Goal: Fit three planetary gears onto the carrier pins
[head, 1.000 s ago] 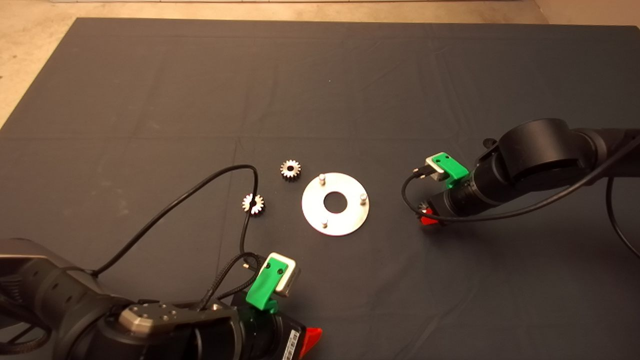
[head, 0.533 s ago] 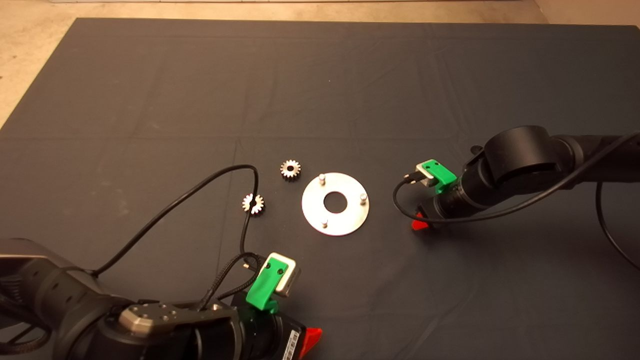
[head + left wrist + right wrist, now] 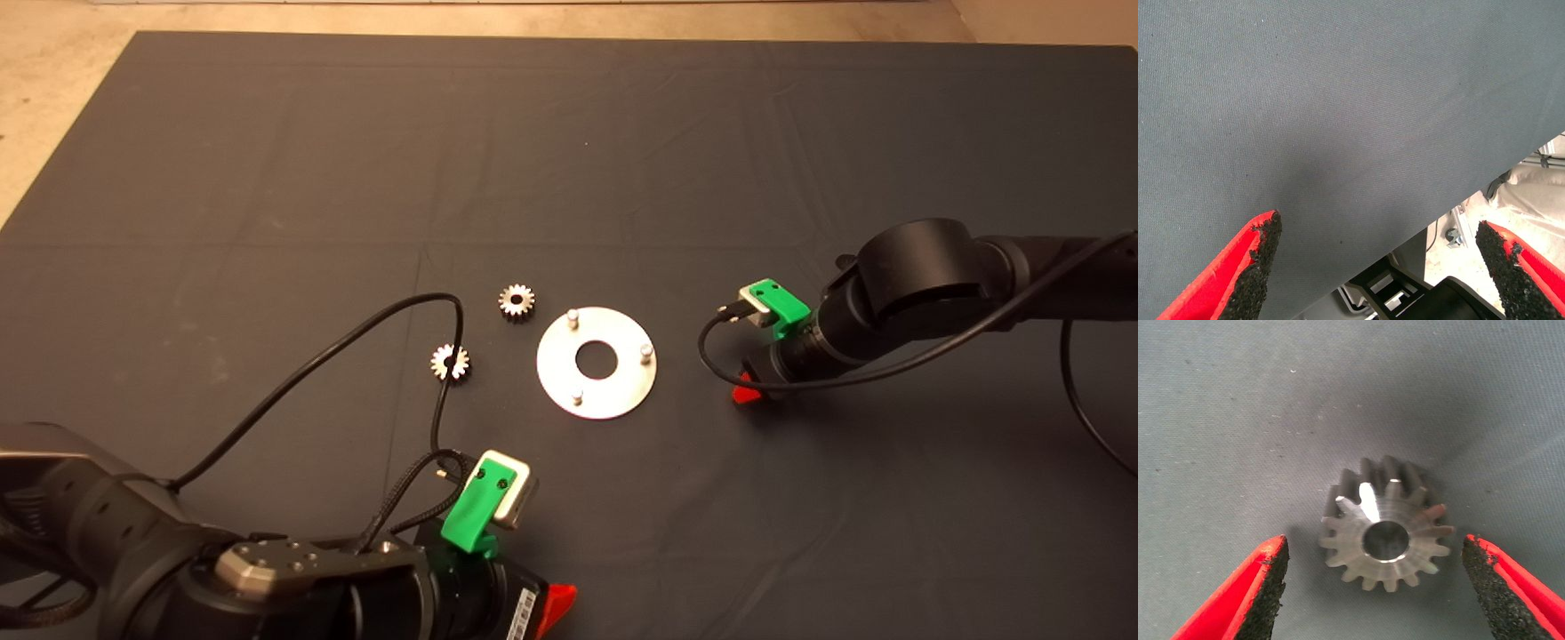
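The right gripper (image 3: 1375,587) is hovering with fingers spread around a gear (image 3: 1383,525) lying flat on the mat (image 3: 622,133), at three o'clock from the disc (image 3: 597,362). The left gripper (image 3: 1378,267) is waiting open at six o'clock.

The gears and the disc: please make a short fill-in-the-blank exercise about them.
1. The disc carries ___ upright pins.
2. In the head view, ___ gears lie on the mat beside the disc.
3. The right gripper has its fingers ___ around a third gear.
4. The left gripper holds ___.

Missing words: three; two; open; nothing
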